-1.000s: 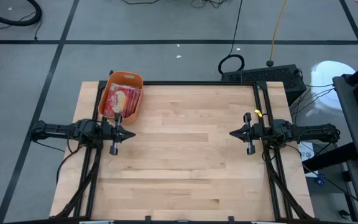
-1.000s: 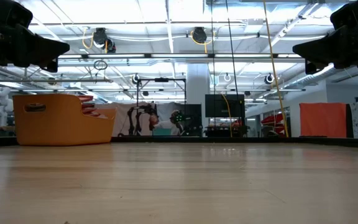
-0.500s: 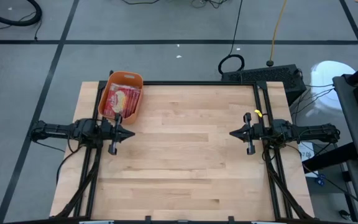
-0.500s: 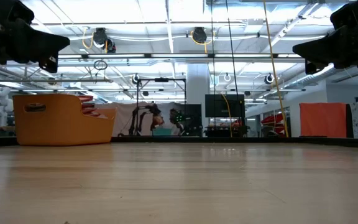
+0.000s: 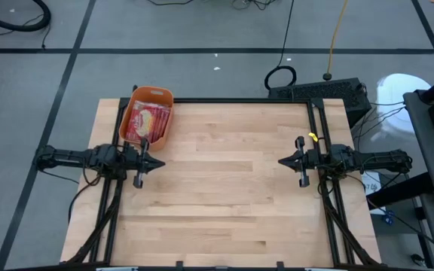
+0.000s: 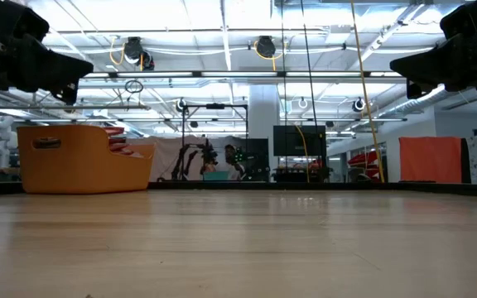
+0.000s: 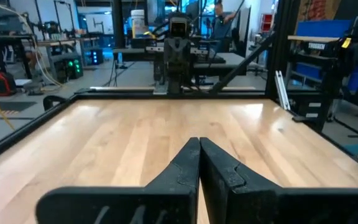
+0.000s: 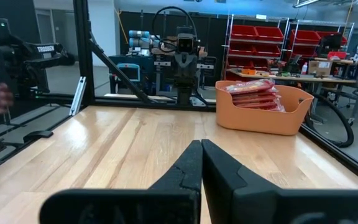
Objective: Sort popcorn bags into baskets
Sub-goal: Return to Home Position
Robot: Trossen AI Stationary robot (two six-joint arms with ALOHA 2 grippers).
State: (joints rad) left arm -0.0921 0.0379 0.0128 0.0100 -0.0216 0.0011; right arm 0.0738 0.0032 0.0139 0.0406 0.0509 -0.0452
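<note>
Find the popcorn bags (image 5: 148, 123) stacked inside the orange tub (image 5: 162, 96), upper left of the high view, on the upper left corner of the table (image 5: 232, 203); see no loose packet anywhere on the bare wood, so judge sorting done. Note left gripper (image 5: 159, 161) at left-centre of frame, just below the tub and apart from it, fingers pressed together, holding nothing. Note right gripper (image 5: 282, 161) at right-centre, likewise pressed together and empty, pointing across at its twin. Read both as raised off the wood, in the upper corners of the low view. Take this mirrored pose at the table's sides as parking: nothing left to carry, hence tips closed and clear of tub and board
</note>
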